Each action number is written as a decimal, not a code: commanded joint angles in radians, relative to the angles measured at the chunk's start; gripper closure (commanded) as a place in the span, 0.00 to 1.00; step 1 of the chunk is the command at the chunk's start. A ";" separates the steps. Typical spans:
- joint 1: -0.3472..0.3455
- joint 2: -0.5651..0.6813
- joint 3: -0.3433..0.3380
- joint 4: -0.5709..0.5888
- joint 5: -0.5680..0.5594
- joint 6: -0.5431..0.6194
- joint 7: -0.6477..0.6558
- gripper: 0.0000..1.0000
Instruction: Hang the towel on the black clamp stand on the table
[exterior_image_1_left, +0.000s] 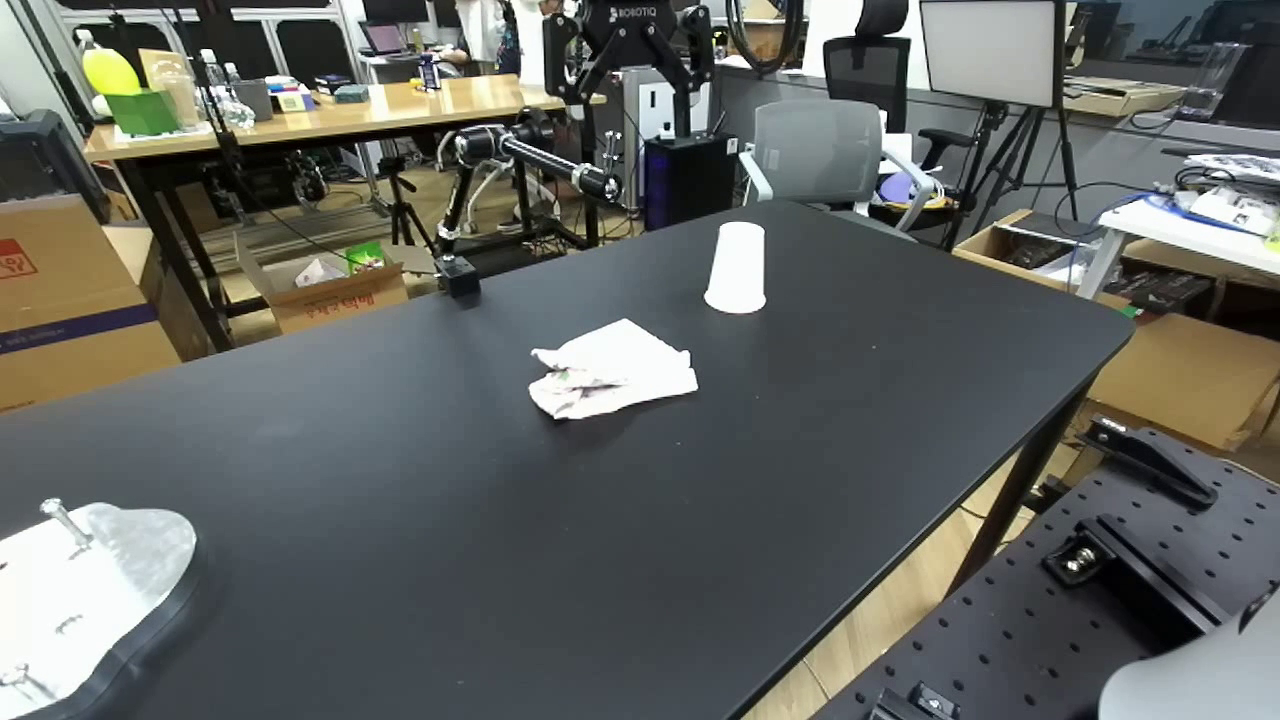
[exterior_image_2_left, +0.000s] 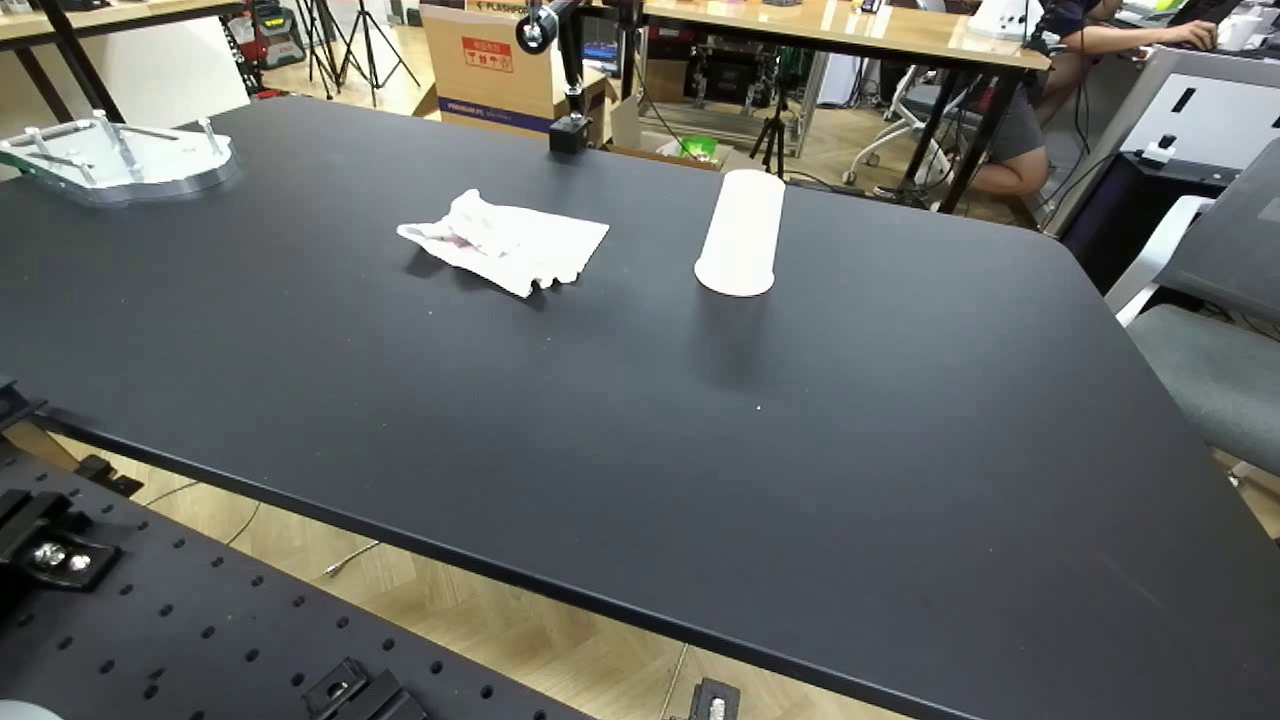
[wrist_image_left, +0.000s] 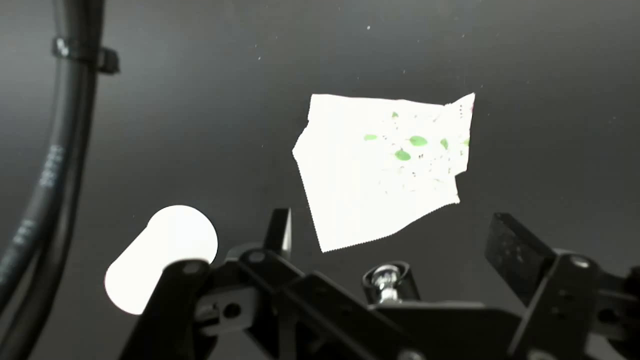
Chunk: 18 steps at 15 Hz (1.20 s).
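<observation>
The white towel (exterior_image_1_left: 625, 370) lies crumpled and partly folded on the black table; it also shows in an exterior view (exterior_image_2_left: 540, 240). In the wrist view the towel (wrist_image_left: 345, 185) shows green leaf prints. The black clamp stand (exterior_image_1_left: 545, 160) is fixed at the table's far edge, its jointed arm reaching sideways; its base shows in an exterior view (exterior_image_2_left: 569, 134), and its tip seems to show in the wrist view (wrist_image_left: 389, 282). My gripper (exterior_image_1_left: 620, 95) is raised high above the table, open and empty. In the wrist view the fingers (wrist_image_left: 390, 217) stand wide apart, with the towel ahead of them.
A white cup (exterior_image_1_left: 737, 270) stands upside down beside the towel, also seen in an exterior view (exterior_image_2_left: 742, 235). A metal plate with upright posts (exterior_image_1_left: 110, 585) lies on the table (exterior_image_1_left: 480, 560). A perforated black mounting plate (exterior_image_1_left: 1010, 620) is beyond the table's near edge.
</observation>
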 joint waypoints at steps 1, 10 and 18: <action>0.017 -0.136 0.021 -0.176 0.003 0.045 0.014 0.00; 0.005 -0.202 0.097 -0.623 -0.126 0.677 0.309 0.00; -0.038 0.080 0.070 -0.663 -0.020 1.096 0.269 0.00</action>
